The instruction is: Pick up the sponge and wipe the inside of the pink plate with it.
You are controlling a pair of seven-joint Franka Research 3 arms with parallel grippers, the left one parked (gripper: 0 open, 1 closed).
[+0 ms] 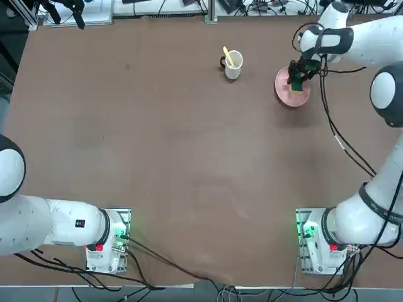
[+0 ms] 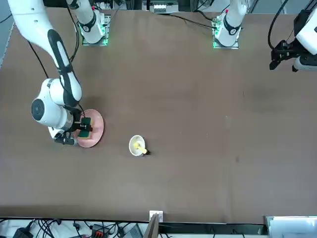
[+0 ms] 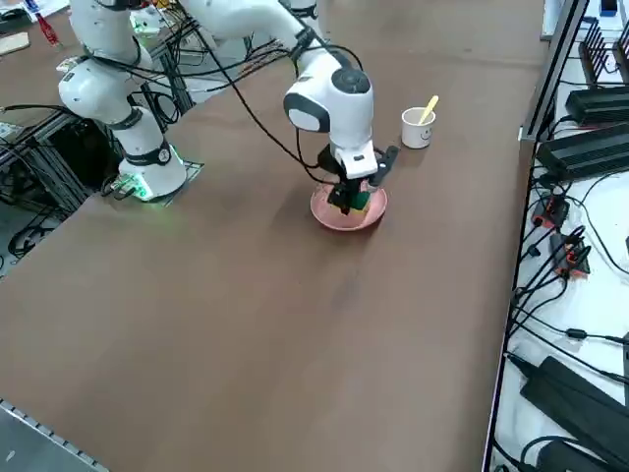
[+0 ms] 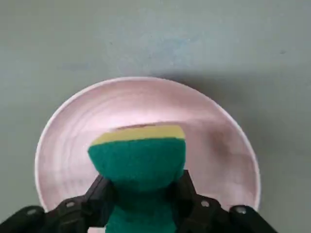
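My right gripper's two fingers (image 4: 104,196) pinch the green and yellow sponge (image 4: 141,158). It sticks out past my tips, yellow edge first, over the inside of the pink plate (image 4: 63,145). The white mug (image 1: 232,71) sits apart, off to the left.
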